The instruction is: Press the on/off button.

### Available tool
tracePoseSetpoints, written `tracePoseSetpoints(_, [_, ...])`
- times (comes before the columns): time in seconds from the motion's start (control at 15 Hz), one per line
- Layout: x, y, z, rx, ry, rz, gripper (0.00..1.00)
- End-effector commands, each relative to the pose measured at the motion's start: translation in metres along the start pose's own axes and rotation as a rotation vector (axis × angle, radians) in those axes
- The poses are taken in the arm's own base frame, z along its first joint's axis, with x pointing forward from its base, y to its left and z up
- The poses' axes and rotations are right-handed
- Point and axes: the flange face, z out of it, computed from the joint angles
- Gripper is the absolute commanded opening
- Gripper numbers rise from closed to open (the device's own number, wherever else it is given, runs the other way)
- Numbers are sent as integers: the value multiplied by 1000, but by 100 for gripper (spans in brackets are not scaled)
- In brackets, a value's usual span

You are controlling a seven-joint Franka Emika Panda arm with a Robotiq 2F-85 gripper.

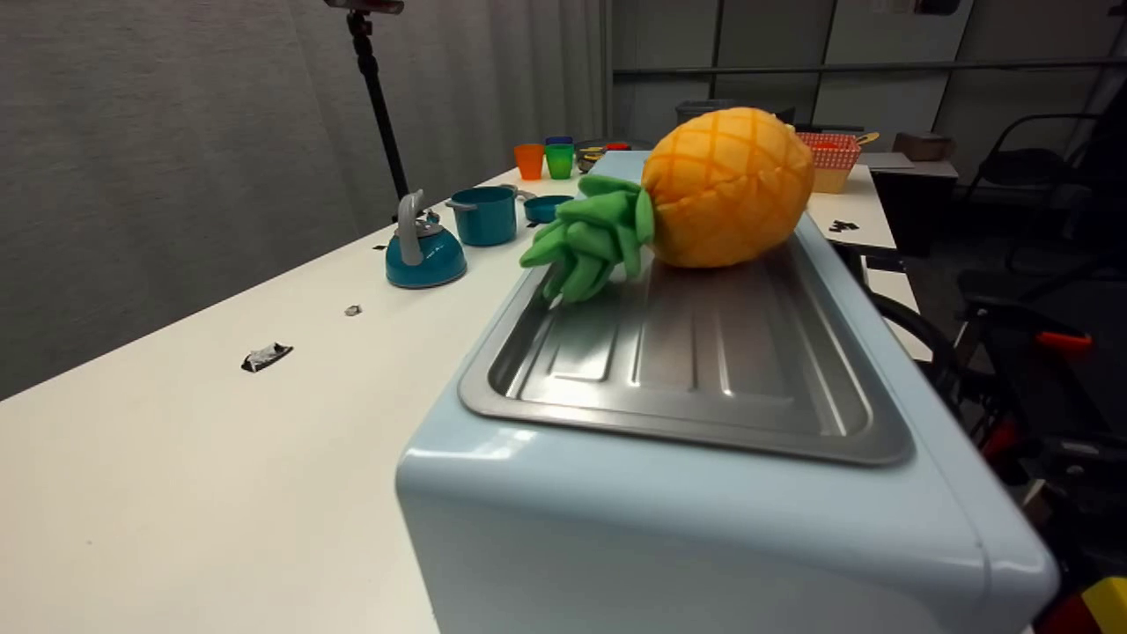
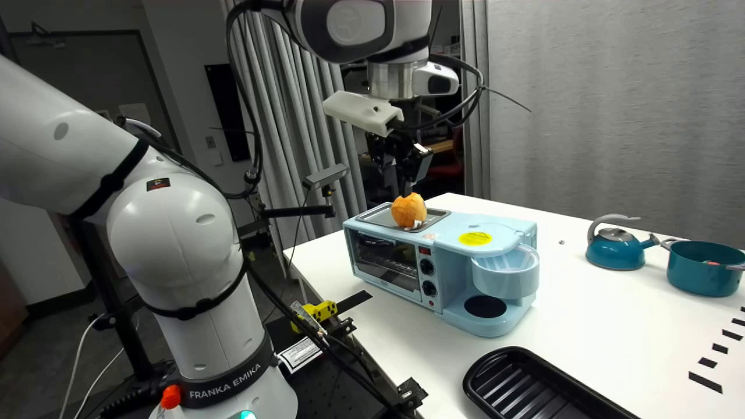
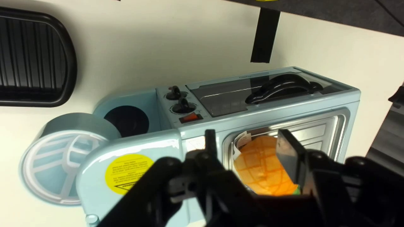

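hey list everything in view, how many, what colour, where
Table: count unclear, white, in every view
Breakfast station: one, light blue, on table
Knobs: two, black, station front
Rocker switch: one, red, above knobs
Brew basket: one, light blue, station end
Metal tray: one, silver, station top
Plush pineapple: one, orange and green, on tray
Ribbed pan: one, black, on table
Kettle: one, teal, on table
Pot: one, teal, beside kettle
Shallow pan: one, teal, near pot
Cups: three, orange, green, blue, on table
Checked basket: one, red and tan, on table
Tape strips: several, black, on table
Curtain: count unclear, grey, behind table
Robot arm: one, white, beside table
Claw: one, black, open above station
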Motion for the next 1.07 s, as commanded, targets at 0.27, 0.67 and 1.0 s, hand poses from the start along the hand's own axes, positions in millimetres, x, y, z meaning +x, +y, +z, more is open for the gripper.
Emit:
tracePoseSetpoints(0.27, [-6,-8,-9,40,22,-14,100])
tracePoseSetpoints(0.67, [0,-2,-4,0,10,-7,100])
tracePoseSetpoints(1.0, [0,-2,-4,0,10,-7,100])
